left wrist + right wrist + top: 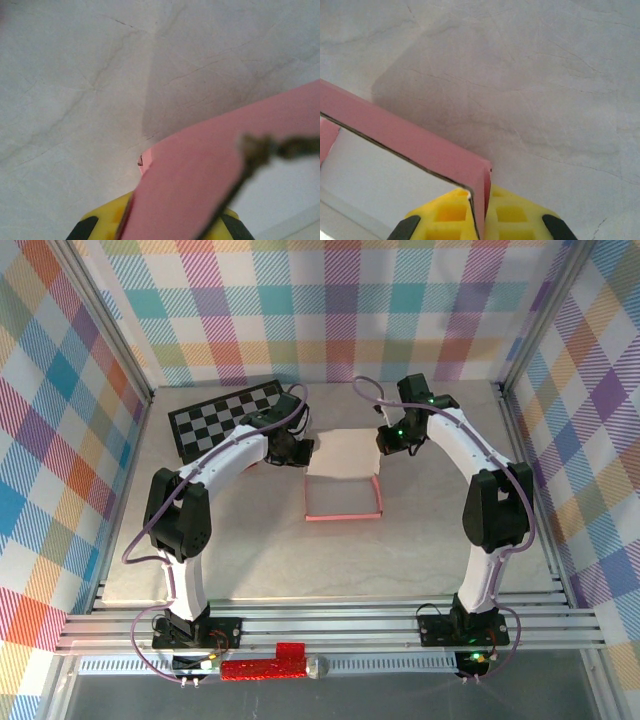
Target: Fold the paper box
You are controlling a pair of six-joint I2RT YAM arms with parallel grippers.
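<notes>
At centre of the overhead view, the box (pixel 343 480) lies half-formed on the pale surface (pixel 420 550), its whitish inside facing up and pink walls raised along its lower and right edges. The left claw (pixel 299 452) meets the box's upper-left side; the right claw (pixel 385 444) meets its upper-right corner. Both are clamped on pink card.

From the left wrist, a curved pink flap rises from between yellow fingers (pixel 100 222) at the bottom of the frame and sweeps toward the right edge. Its blurred cut edge borders the whitish inside.

From the right wrist, a straight pink wall runs from the left edge down to bottom centre, where its end is pinched between two yellow fingers (pixel 512 215). The whitish inner face shows at lower left.

A checkered board (pixel 225 415) lies at upper left of the overhead view, near the left claw and apart from the box. Plaid panels (pixel 350 300) enclose the surface on three sides.
</notes>
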